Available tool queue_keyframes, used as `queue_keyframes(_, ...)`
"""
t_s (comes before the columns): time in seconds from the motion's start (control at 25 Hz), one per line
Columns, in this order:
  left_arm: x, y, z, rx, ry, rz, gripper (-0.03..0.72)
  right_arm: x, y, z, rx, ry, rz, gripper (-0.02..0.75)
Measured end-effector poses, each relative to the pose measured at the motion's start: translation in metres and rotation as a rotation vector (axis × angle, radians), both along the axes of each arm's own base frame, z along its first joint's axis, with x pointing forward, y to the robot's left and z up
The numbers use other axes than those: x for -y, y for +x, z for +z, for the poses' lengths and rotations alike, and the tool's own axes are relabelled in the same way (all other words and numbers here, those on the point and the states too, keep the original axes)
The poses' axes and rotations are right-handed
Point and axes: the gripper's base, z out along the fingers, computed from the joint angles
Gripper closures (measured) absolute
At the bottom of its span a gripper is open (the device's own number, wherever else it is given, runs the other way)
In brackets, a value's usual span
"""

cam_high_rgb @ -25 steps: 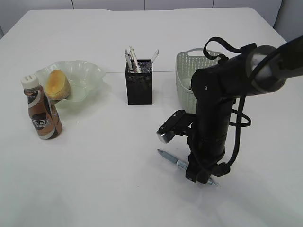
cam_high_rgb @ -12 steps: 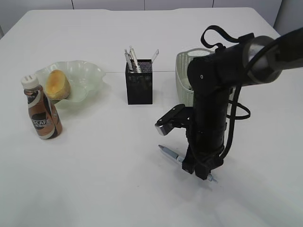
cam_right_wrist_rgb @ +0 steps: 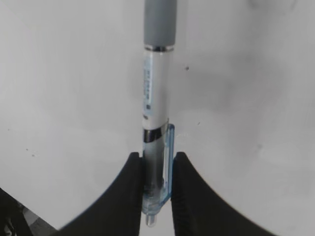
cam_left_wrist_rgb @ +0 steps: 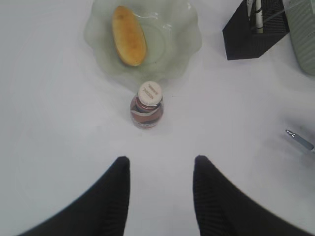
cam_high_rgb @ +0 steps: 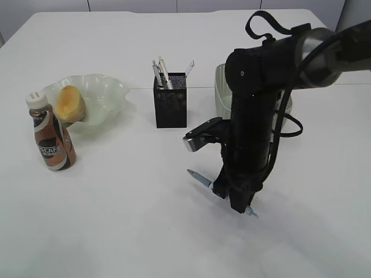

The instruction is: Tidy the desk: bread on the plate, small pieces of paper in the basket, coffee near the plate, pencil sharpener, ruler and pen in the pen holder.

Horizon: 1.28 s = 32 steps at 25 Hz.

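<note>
My right gripper (cam_right_wrist_rgb: 156, 157) is shut on the clip end of the pen (cam_right_wrist_rgb: 155, 98), a grey-and-white pen with a blue clip. In the exterior view it (cam_high_rgb: 235, 202) holds the pen (cam_high_rgb: 197, 176) just above the desk (cam_high_rgb: 116, 220). My left gripper (cam_left_wrist_rgb: 161, 160) hangs open and empty over the desk, short of the coffee (cam_left_wrist_rgb: 146, 105). The bread (cam_high_rgb: 70, 103) lies on the plate (cam_high_rgb: 107, 90), and the coffee (cam_high_rgb: 51, 139) stands beside it. The pen holder (cam_high_rgb: 171, 107) holds the ruler (cam_high_rgb: 189, 66) and some pens. Pencil sharpener and paper pieces are out of view.
The basket (cam_high_rgb: 223, 87) stands behind my right arm, mostly hidden by it. A seam in the desk runs behind the pen holder. White desk lies open in front of the coffee and to the right of my arm.
My right gripper has tightened on the pen and lifted it off the desk, moving a little left and toward the pen holder. The left gripper has not moved.
</note>
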Motion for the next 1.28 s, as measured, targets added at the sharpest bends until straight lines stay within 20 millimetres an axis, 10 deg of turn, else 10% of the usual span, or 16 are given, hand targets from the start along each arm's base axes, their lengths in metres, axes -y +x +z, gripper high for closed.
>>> queue_keyframes(1.28,0.005,-0.003,0.003,0.024,0.015,-0.119,0.371,0.003,-0.003,0.052,0.099,-0.008,-0.435,0.635)
